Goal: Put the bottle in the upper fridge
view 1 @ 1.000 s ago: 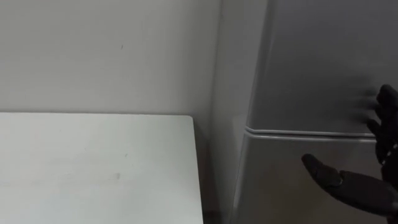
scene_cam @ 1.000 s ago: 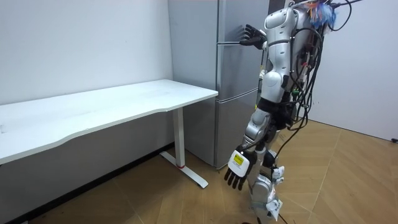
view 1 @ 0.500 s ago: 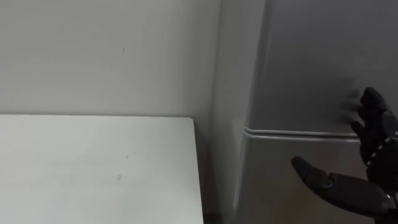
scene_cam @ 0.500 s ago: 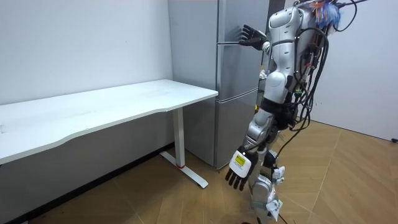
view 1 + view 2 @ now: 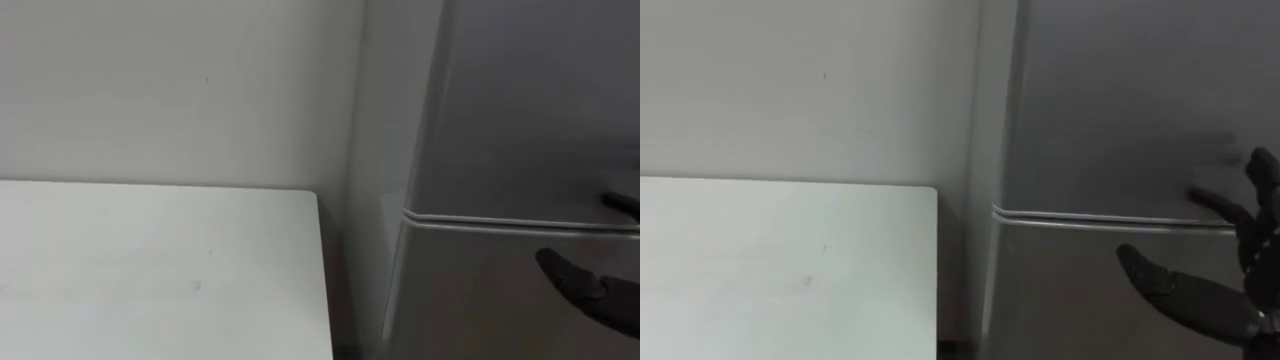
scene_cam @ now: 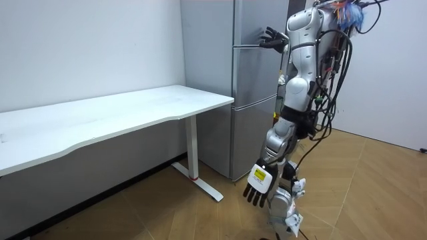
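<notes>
I stand close to a tall grey fridge. The seam between its upper door and lower door runs across at hand height, and both doors are closed. My right hand is raised in front of that seam. It is open, with spread fingers at the upper door's bottom edge and the thumb below the seam. In the room view this hand is against the door front. My left hand hangs by my leg with relaxed fingers and holds nothing.
A white desk stands to the left of the fridge against a pale wall, with a narrow dark gap between them. In the room view the desk is long, on white legs over a wood floor.
My right hand has slid to the right along the door seam, partly past the left eye view's edge. The view itself has shifted slightly. The left hand hangs much as before.
</notes>
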`<state>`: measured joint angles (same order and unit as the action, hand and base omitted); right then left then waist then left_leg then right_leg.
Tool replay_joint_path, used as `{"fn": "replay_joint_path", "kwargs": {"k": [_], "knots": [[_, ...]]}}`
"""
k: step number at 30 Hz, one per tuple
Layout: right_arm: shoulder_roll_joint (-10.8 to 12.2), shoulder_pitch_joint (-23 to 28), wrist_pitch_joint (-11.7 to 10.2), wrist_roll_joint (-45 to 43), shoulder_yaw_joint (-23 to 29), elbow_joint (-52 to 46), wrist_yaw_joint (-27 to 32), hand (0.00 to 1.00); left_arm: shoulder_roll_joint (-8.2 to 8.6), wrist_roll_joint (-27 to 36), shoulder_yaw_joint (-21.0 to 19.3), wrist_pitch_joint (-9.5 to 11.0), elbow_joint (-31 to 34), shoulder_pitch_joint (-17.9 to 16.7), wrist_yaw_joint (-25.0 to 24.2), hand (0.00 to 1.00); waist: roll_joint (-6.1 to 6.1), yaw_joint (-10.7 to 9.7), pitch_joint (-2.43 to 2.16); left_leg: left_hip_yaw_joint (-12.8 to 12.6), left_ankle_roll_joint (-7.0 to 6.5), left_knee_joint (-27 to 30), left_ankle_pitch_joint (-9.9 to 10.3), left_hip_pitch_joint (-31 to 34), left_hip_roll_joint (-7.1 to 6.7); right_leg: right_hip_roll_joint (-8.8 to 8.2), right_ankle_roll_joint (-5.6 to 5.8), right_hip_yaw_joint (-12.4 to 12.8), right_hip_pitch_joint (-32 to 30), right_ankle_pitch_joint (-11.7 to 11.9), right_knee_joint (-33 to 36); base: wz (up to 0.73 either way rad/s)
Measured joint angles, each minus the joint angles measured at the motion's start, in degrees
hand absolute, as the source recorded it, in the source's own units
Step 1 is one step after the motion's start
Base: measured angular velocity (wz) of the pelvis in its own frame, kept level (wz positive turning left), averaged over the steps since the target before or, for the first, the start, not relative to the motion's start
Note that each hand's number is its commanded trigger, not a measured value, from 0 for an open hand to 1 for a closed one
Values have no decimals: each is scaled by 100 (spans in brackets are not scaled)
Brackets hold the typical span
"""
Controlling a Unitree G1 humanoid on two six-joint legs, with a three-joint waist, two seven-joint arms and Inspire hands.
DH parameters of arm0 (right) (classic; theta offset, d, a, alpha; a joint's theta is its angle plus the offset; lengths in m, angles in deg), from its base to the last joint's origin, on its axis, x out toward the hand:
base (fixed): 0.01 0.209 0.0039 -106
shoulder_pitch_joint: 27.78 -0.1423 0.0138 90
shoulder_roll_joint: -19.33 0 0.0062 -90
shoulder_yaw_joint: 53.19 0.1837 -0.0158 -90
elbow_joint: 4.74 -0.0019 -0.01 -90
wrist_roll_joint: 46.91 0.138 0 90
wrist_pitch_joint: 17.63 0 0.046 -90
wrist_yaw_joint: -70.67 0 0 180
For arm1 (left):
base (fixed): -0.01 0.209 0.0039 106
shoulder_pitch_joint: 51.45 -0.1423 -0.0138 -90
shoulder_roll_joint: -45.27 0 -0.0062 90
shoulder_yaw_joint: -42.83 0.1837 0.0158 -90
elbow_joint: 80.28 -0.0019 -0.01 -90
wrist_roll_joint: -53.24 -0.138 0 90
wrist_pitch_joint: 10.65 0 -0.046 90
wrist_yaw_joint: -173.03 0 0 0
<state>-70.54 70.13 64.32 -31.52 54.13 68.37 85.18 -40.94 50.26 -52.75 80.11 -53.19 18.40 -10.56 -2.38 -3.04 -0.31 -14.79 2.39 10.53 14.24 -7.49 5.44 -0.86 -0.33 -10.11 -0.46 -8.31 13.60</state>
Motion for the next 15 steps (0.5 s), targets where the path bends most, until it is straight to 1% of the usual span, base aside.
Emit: {"fn": "replay_joint_path", "kwargs": {"k": [4, 5, 7, 9, 13, 15], "knots": [[-20, 0, 1, 238, 329, 73, 376, 0, 6, 2, -196, 1, 31, 1, 15, 0, -15, -14, 6, 0, 0, -11, 0, 4, 1, -16, 27, -65, 30, -17, -23, 10], [-19, 3, 1, 324, 424, 90, 521, 0, 6, 0, -222, 1, 43, 1, 37, 0, -13, -34, 8, 15, 0, -15, 0, 16, -1, -17, 28, -87, 43, -18, -63, 13], [-17, 34, 1, 550, 614, 137, 706, 0, 10, -4, -291, 0, 85, -39, 76, 0, -20, -157, 7, 85, 0, -22, 0, 30, -5, -25, 41, -152, 78, -26, -91, 16], [-17, 41, -1, 751, 744, 211, 888, 0, 19, -7, -321, -4, 103, -63, 125, 0, -21, -164, 8, 83, 0, -31, 0, 28, -7, -23, 46, -138, 72, -30, -91, 0], [-13, 173, -12, 991, 854, 431, 1306, 0, 29, -1, -314, -53, 104, -69, 344, 0, -16, -147, 17, 62, 0, -57, 0, 26, -15, -24, 57, -121, 53, -52, -86, 0], [3, 306, -12, 1026, 847, 708, 1630, 0, 28, 7, -304, -60, 174, -69, 503, 0, -20, -150, 15, 59, 0, -78, 0, 37, -16, -23, 60, -123, 31, -56, -90, 0]]}}
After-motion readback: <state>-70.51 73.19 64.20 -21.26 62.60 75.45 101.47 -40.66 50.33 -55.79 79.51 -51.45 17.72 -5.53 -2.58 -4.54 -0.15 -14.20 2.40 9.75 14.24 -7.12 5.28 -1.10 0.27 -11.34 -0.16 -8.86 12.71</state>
